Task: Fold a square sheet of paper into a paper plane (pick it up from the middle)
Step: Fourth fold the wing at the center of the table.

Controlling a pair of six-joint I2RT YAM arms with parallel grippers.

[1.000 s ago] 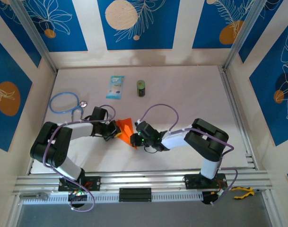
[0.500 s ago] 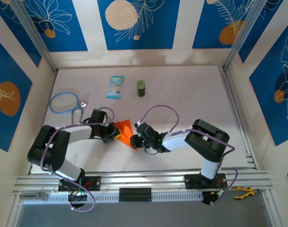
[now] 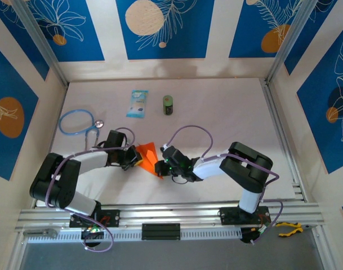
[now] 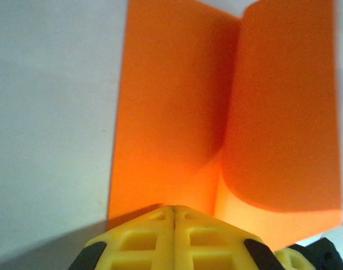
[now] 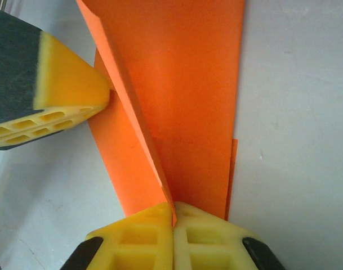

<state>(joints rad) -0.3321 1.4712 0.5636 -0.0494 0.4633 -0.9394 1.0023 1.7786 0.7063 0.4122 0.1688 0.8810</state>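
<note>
The square sheet of paper is bright orange and lies folded on the white table between the two grippers, with one flap standing up. My left gripper is shut, its yellow tips resting on the paper's near edge, and no paper shows in the seam between them. A curled flap rises to the right. From the other side my right gripper is shut on the upright ridge of the paper, which runs into the seam of its fingertips. The left gripper's finger touches the flap's side.
A light-blue packet and a small green can sit at the back of the table. A blue stethoscope lies at the left behind the left arm. A metal rail borders the right side.
The left arm's elbow has swung down toward the near left. Both grippers and the orange paper stay almost where they were.
</note>
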